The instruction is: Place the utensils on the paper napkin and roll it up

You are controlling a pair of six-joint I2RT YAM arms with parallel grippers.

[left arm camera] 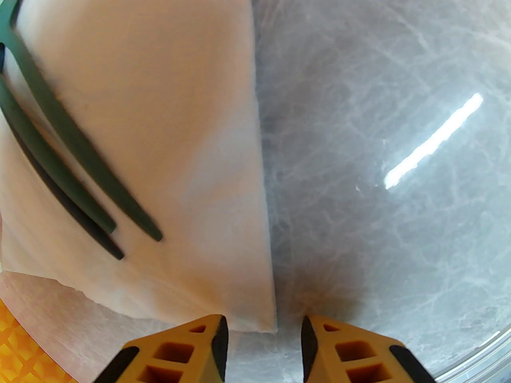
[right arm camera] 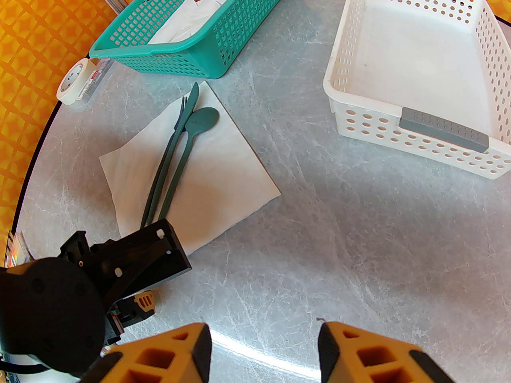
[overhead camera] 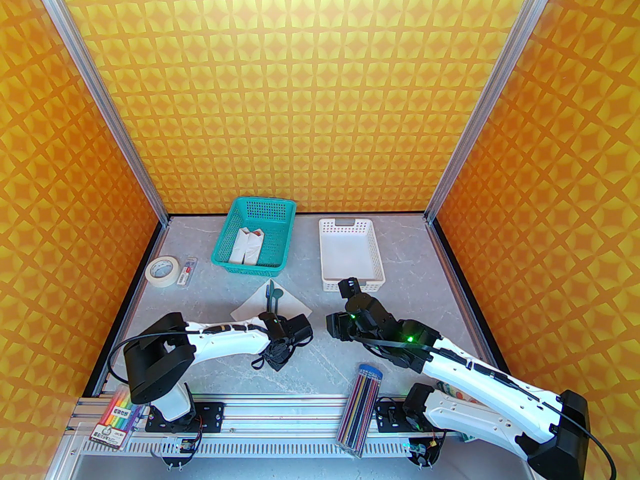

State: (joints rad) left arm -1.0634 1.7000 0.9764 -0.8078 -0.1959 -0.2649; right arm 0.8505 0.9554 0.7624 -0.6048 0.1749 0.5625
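A white square paper napkin (right arm camera: 227, 174) is spread flat and unrolled on the grey marbled tabletop (right arm camera: 319, 214), just in front of the teal basket (right arm camera: 191, 60), and is seen cornerwise in the top view. Three slim dark teal-green utensils are laid on it, close together and nearly parallel. The knife (right arm camera: 193, 97), fork (right arm camera: 178, 124) and round-bowled spoon (right arm camera: 203, 120) are pointed toward the napkin's far corner. Their handle ends are gathered near its near edge.
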